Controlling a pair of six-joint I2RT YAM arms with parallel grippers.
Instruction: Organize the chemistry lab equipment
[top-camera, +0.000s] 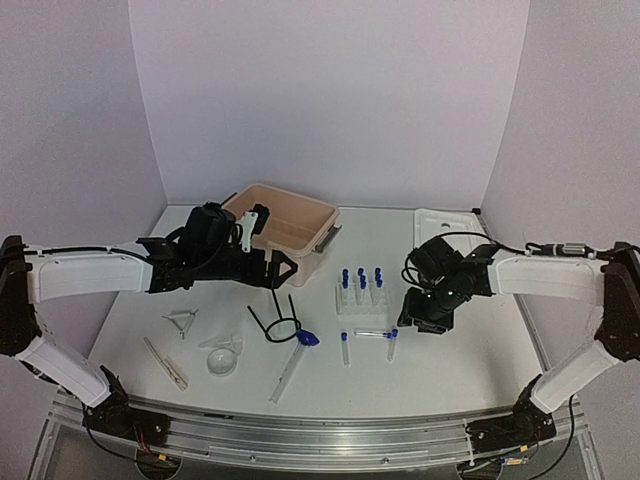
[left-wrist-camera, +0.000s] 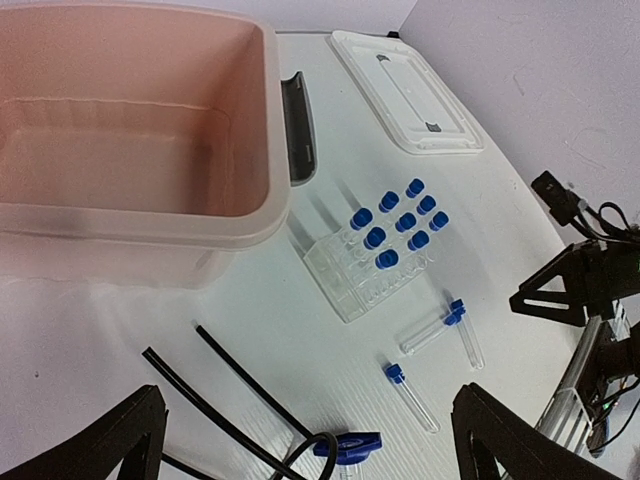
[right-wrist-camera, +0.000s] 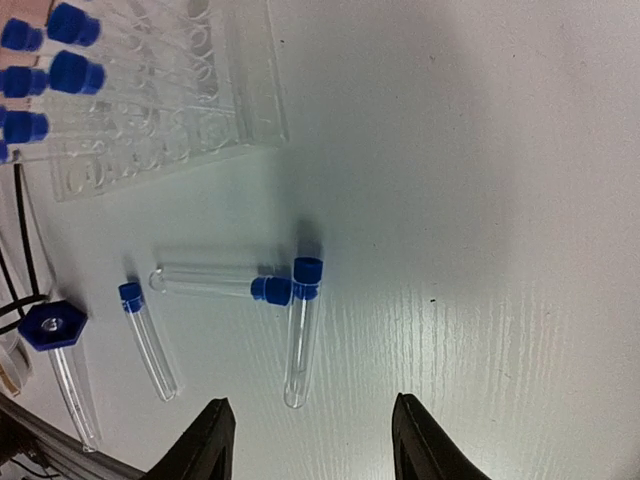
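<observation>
Currently, the left tool is spread wide and empty, hovering beside the beige tub. Likewise the right tool is spread, with nothing between its fingers. It hangs over three loose blue-capped tubes lying on the counter near the clear tube rack. The rack holds more capped tubes upright. To its left lie the black wire ring stand, funnel and wooden clamp.

I've got open desk right of the three loose tubes; the tube rack blocks just behind them.
</observation>
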